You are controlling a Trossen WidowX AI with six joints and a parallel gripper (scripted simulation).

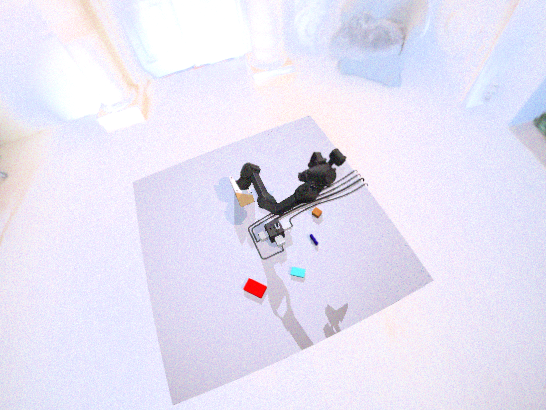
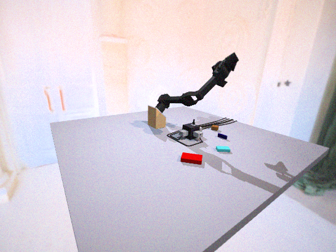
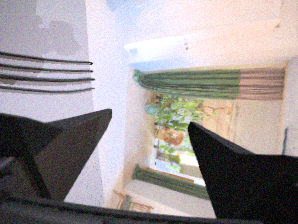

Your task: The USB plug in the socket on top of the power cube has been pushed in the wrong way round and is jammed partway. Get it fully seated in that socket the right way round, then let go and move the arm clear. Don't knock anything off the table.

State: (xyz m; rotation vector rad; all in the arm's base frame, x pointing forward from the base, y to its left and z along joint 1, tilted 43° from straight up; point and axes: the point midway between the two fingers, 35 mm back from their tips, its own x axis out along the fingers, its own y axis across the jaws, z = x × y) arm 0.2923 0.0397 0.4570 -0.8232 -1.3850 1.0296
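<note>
Grey table (image 2: pixel 123 184) fills a pale, washed-out room with green curtains (image 3: pixel 200 82); claw (image 3: pixel 150 135) raised, spread apart, gripping nothing.

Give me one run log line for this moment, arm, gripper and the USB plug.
arm: raised, away from power cube | gripper: open, holds nothing | USB plug: upright in cube's top socket, untouched | task: not started

One table (image 2: pixel 123 184). One arm (image 2: pixel 191 95). One power cube (image 2: pixel 189 130), one plug (image 2: pixel 194 122) on top. Four cables (image 1: pixel 345 184). One wedge (image 2: pixel 156 117). Four blocks: red (image 2: pixel 191 158), cyan (image 2: pixel 223 149), blue (image 2: pixel 222 136), orange (image 2: pixel 215 127).
</note>
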